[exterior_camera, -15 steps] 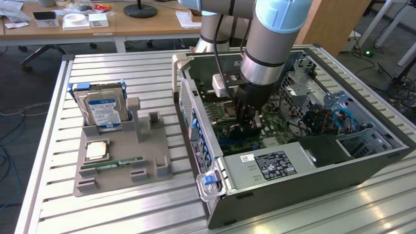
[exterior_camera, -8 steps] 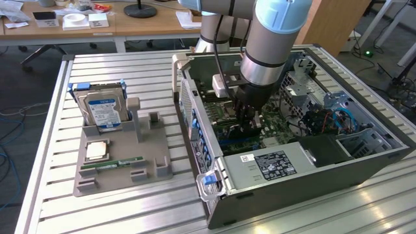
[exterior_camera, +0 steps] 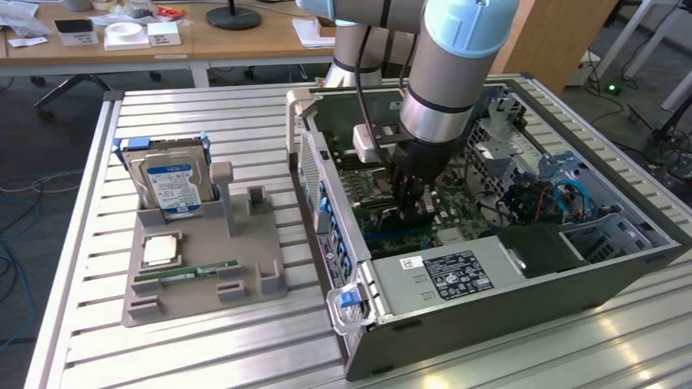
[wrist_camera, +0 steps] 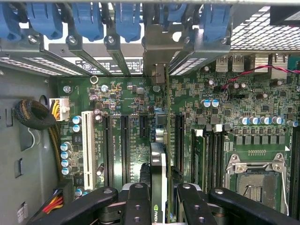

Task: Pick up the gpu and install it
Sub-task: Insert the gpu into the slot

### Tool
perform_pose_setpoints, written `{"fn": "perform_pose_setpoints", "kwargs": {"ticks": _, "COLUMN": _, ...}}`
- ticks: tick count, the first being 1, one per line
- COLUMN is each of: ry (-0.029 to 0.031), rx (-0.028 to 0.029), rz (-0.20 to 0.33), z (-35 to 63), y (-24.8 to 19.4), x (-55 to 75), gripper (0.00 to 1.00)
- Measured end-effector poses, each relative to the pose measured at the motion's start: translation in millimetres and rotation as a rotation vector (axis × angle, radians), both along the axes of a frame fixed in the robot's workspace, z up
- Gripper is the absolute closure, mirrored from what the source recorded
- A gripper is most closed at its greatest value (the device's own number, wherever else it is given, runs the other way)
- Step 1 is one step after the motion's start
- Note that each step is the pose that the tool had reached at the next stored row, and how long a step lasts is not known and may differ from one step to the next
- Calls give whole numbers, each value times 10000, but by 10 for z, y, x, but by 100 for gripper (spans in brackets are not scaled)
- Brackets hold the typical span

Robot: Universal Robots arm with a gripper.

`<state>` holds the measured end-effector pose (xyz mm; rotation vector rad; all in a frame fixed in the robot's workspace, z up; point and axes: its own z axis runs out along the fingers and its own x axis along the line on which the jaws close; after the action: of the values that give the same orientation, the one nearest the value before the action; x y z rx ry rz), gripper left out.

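The gpu (wrist_camera: 158, 164) appears edge-on in the wrist view, a thin card with a small green logo on it. Its silver end bracket (wrist_camera: 157, 51) stands against the rear slot openings of the computer case (exterior_camera: 324, 186). My gripper (wrist_camera: 158, 199) is shut on the card, one black finger (wrist_camera: 137, 201) on either side of it. The card stands upright over the motherboard (wrist_camera: 117, 93), in line with the gap between the long black expansion slots (wrist_camera: 125, 140). In the exterior view my gripper (exterior_camera: 409, 212) reaches straight down inside the open case, and my fingers mostly hide the card there.
A grey holder (exterior_camera: 206, 284) on the slatted metal table (exterior_camera: 216, 113) carries a hard drive (exterior_camera: 168, 182), a CPU (exterior_camera: 160, 250) and a RAM stick (exterior_camera: 190, 271). Blue slot latches (wrist_camera: 89, 18) line the case rear. The CPU socket (wrist_camera: 255, 180) and a cable bundle (wrist_camera: 35, 115) flank the slots.
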<state>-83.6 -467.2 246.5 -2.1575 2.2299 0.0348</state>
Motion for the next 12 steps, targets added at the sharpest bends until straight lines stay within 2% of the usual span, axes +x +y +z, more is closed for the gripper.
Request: {"fn": "perform_pose_setpoints", "kwargs": {"ticks": 12, "ry": 0, "rx": -2, "rz": 0, "z": 0, "y": 0, "x": 0, "gripper": 73}}
